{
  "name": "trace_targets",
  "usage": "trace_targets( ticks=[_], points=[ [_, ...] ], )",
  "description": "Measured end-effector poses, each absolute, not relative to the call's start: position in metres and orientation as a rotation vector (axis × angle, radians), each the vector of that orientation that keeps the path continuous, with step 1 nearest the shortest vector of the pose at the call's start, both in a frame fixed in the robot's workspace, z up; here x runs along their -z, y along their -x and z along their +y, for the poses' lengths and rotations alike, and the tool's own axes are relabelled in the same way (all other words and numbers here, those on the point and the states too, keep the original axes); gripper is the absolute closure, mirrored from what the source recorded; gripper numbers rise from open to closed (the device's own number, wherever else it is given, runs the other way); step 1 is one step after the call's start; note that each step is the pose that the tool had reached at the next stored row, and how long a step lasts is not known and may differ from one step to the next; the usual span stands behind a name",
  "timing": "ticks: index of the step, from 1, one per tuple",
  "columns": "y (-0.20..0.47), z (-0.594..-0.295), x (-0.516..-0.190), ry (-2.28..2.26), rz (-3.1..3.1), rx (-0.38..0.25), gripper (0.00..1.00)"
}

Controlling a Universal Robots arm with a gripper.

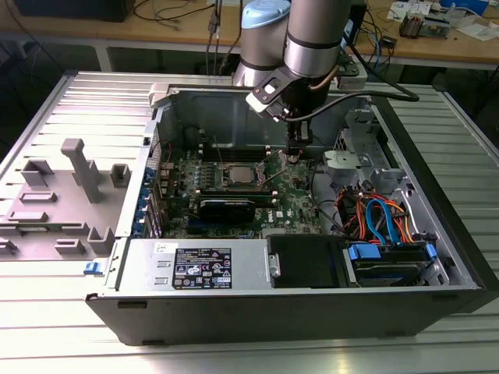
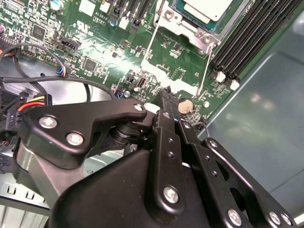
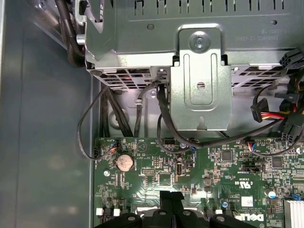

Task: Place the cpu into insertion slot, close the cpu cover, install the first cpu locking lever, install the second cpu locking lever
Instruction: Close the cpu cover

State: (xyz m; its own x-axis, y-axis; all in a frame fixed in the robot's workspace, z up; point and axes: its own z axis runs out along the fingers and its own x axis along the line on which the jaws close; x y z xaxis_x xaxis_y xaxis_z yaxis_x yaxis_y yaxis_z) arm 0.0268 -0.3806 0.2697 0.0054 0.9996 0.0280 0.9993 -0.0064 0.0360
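Silver square cpu (image 2: 209,6), black angular end effector (image 2: 166,95)

In the exterior view, a metal table (image 1: 47,343) with a ribbed, slatted top carries everything. An open desktop computer case (image 1: 312,315) lies on its side across the middle of it, reaching toward 3 o'clock. At 9 o'clock, just beside the case, a grey holder plate (image 1: 47,226) with upright blocks lies flat on the slats.
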Motion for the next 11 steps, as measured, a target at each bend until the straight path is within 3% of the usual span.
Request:
trace_targets(
  ticks=[11],
  points=[
    [-0.0338,-0.3804,-0.2617,-2.218,2.213,-0.067,0.89]
  ],
)
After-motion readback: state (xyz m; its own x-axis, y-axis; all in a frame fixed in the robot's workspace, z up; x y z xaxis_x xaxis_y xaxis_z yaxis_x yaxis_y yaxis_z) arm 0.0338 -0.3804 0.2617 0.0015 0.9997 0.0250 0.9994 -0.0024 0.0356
